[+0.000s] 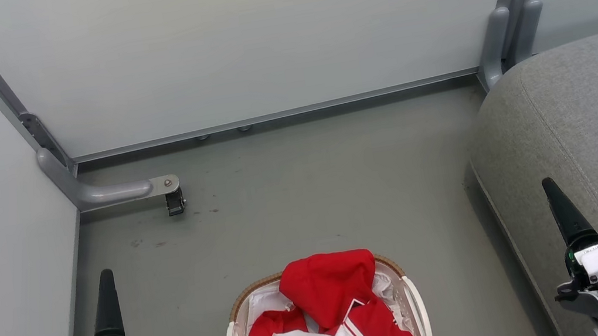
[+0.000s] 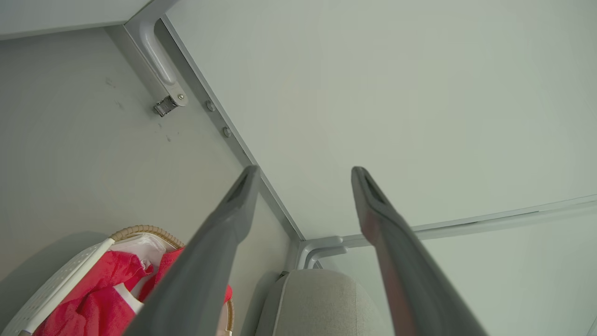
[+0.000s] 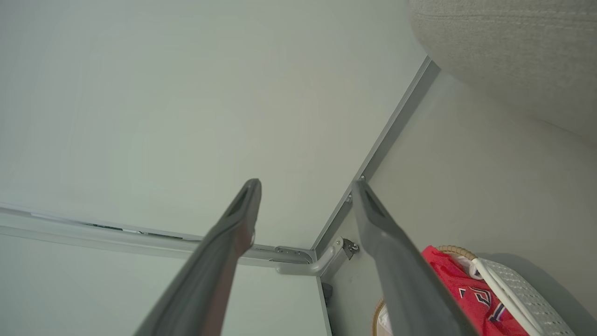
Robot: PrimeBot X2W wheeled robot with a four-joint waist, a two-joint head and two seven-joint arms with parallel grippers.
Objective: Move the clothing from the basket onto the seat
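Observation:
The cream basket (image 1: 415, 299) with a brown woven rim stands on the floor at the bottom centre of the head view. Red clothing (image 1: 329, 288) with white panels is heaped in it, over the white liner. The grey seat (image 1: 586, 107) fills the right side. My left gripper (image 1: 106, 291) is low at the left, well apart from the basket; in the left wrist view my left gripper (image 2: 303, 175) is open and empty, with the basket (image 2: 60, 284) and the clothing (image 2: 93, 303) below. My right gripper (image 1: 556, 201) hangs over the seat's front; in the right wrist view my right gripper (image 3: 305, 186) is open and empty.
Pale partition panels (image 1: 233, 41) wall off the back and left. A grey panel foot with a caster (image 1: 173, 201) juts onto the floor at the back left. Bare grey floor (image 1: 308, 190) lies between the basket and the panels.

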